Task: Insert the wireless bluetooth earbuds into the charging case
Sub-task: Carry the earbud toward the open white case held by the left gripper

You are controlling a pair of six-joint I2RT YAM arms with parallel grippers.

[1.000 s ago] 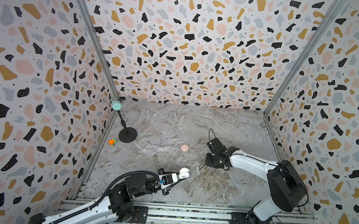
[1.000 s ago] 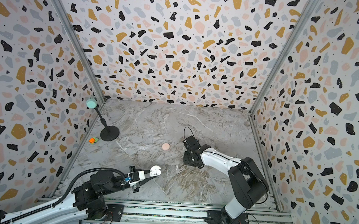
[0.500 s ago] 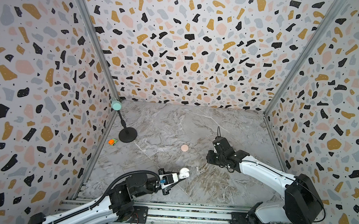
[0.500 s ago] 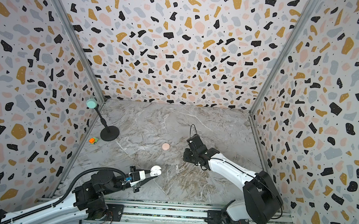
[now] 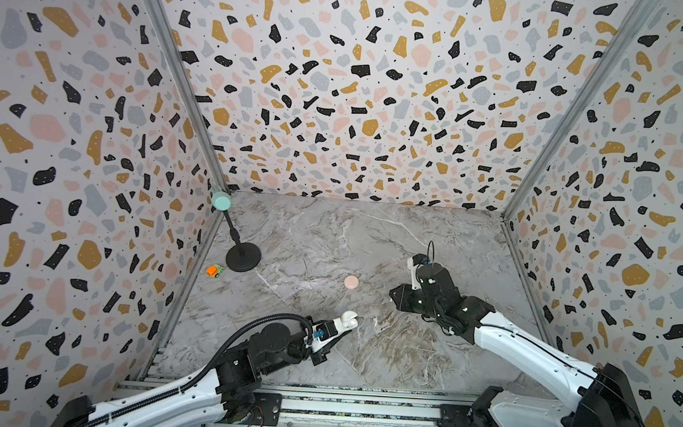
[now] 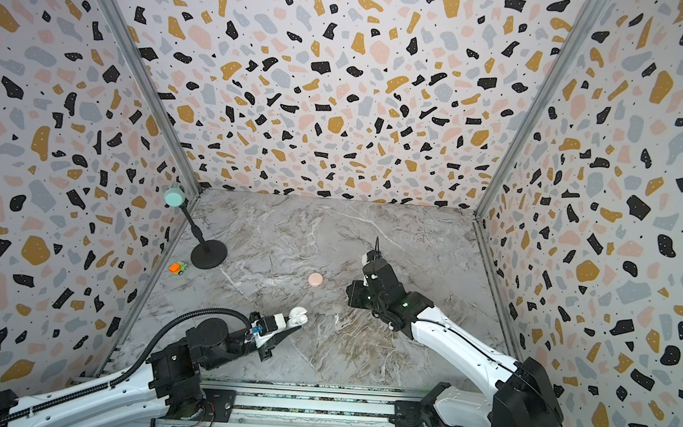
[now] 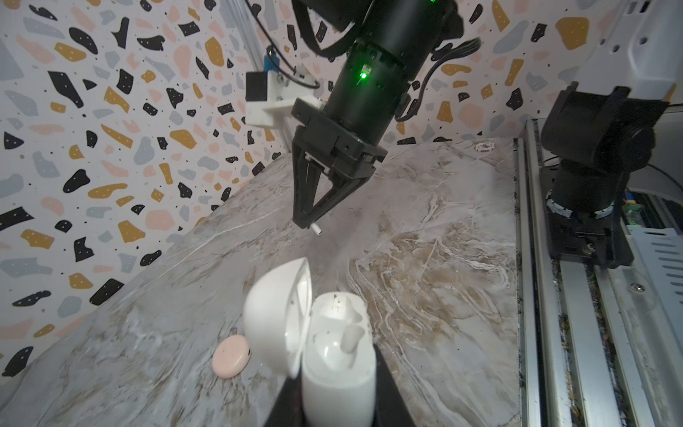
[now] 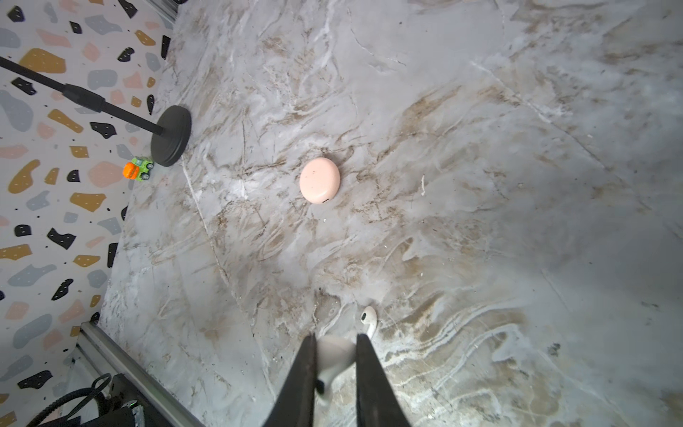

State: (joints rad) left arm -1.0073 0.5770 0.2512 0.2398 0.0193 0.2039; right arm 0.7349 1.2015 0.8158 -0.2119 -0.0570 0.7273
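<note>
Two arms, one handoff basically: the left gripper (image 5: 343, 324) is clamped on the white charging case (image 7: 338, 373), lid flipped open. The right gripper (image 7: 308, 222) is pinching an earbud (image 7: 316, 229) with only the stem tip poking out below the fingertips, long axis slanting down toward the marble. In both top views the case sits at about 8 o'clock from that bud, near but clearly apart, so I'd guess the right arm does the travelling. A loose bud (image 8: 369, 319) looks to be lying on the table (image 5: 329, 238) just past the right fingertips. The closed pink pebble (image 8: 319, 180) is at 12 o'clock from the case, out of the lane. Walls are well away.
</note>
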